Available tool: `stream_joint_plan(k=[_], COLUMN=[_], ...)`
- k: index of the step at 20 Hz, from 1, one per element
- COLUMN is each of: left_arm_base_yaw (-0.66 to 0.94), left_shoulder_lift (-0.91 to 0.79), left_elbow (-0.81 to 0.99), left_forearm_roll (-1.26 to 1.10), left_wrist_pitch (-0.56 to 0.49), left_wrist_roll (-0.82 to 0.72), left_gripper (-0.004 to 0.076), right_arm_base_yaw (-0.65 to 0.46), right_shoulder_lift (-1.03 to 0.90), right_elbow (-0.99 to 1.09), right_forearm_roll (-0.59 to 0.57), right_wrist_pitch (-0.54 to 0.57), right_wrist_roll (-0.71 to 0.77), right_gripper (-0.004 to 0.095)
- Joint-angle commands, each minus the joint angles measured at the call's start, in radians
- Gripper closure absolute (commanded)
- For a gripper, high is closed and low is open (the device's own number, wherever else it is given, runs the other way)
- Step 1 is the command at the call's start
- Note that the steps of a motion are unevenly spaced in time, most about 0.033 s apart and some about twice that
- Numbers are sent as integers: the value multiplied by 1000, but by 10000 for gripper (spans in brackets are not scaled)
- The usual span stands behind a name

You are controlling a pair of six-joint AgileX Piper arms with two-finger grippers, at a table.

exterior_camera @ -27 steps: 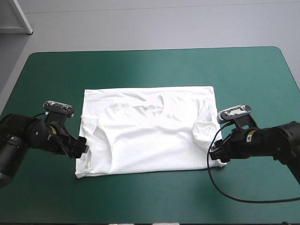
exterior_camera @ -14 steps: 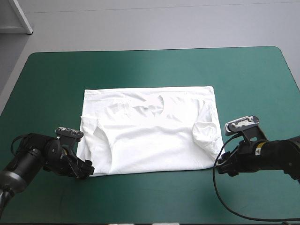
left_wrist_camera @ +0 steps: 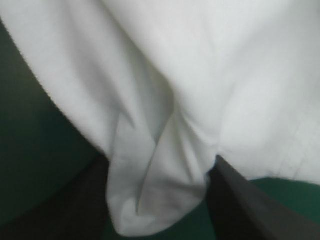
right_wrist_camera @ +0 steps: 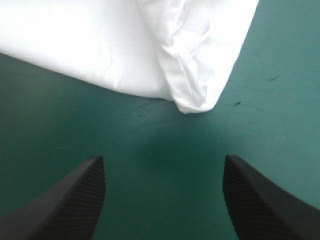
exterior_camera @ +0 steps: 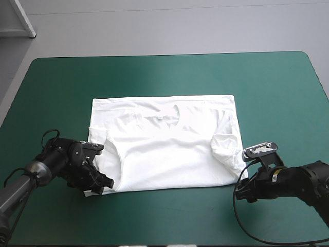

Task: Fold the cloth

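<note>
The white T-shirt [exterior_camera: 164,149] lies flat in the middle of the teal-green table, folded over with the neckline showing. At its near-left corner sits my left gripper [exterior_camera: 105,182]. In the left wrist view that gripper [left_wrist_camera: 160,160] is open, and the T-shirt's [left_wrist_camera: 200,75] rumpled corner lies between its black fingers [left_wrist_camera: 240,200]. My right gripper [exterior_camera: 242,186] hovers over the cover just off the near-right corner. It [right_wrist_camera: 163,159] stands open with bare cover between its fingers, and the T-shirt's [right_wrist_camera: 100,45] bunched corner is a short way ahead.
The teal-green cover [exterior_camera: 164,221] runs bare along the table's near edge and on both sides of the shirt. The far part of the table [exterior_camera: 164,72] holds nothing else.
My left gripper swung from the shirt's left side round to its near-left corner, and cloth now sits between its fingers. My right gripper moved back toward the near edge, off the near-right corner.
</note>
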State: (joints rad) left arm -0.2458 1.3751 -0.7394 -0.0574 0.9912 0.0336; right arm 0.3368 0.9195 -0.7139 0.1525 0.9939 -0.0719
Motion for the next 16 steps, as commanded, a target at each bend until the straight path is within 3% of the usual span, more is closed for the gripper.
stream_joint_plan(k=[1,2,4,10,13,16], left_arm_base_yaw=[-5,-5,-5,-5,-5,-5], left_shoulder_lift=[5,5,5,5,5,-3], left_elbow=[0,1,1,1,1,1], left_forearm_roll=[-20,-41,-43,-41,-41,-37], left_wrist_pitch=[-31,-29,-29,-31,-44,-65], left_wrist_roll=[43,80,86,86,86,86], left_gripper=[497,591,692,705,705,705], right_arm_base_yaw=[3,3,3,3,3,3], right_shoulder_lift=[-7,6,53,297,399,415], right_elbow=[17,27,29,29,29,29], right_forearm_roll=[1,2,5,62,160,158], right_wrist_pitch=[-140,-179,-209,-263,-297,-313], right_wrist_roll=[-7,-9,-9,-85,-145,-146], right_gripper=[284,284,284,316,446,711])
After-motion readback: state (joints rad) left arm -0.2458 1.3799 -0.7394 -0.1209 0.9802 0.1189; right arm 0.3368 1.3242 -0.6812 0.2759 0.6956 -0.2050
